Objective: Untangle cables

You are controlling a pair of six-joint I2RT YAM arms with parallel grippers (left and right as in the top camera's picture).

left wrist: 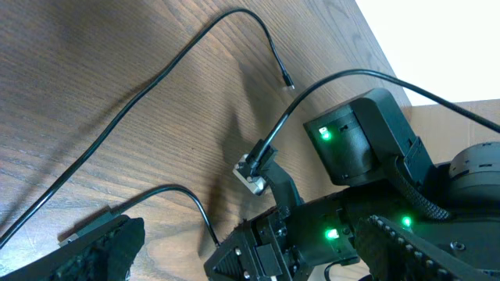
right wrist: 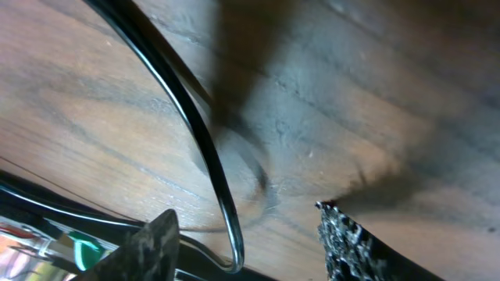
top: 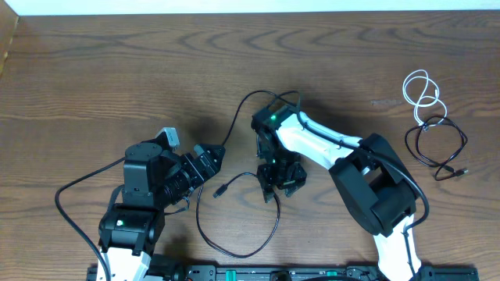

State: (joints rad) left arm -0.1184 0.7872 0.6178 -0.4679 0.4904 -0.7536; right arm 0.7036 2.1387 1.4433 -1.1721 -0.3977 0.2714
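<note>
- Right gripper (right wrist: pixel 246 211): partly open, gripping nothing
- Black cable (right wrist: pixel 199 125): inside that gap, hugging one finger (right wrist: pixel 152 250), long axis running away from tips
- Left gripper (top: pixel 209 160): wide open, empty, farther off

The table (top: pixel 94 70) is brown wood, visible grain, matt finish. The black cable (right wrist: pixel 205 133), centre of the right wrist frame, has a smooth, glossy jacket. The white cable (top: pixel 422 90), upper right overhead, has a smooth jacket. The pads (right wrist: pixel 348 242) of the right gripper (right wrist: pixel 244 212) are black, rough and grainy. The right arm shell (top: pixel 312 140) is smooth white plastic.
</note>
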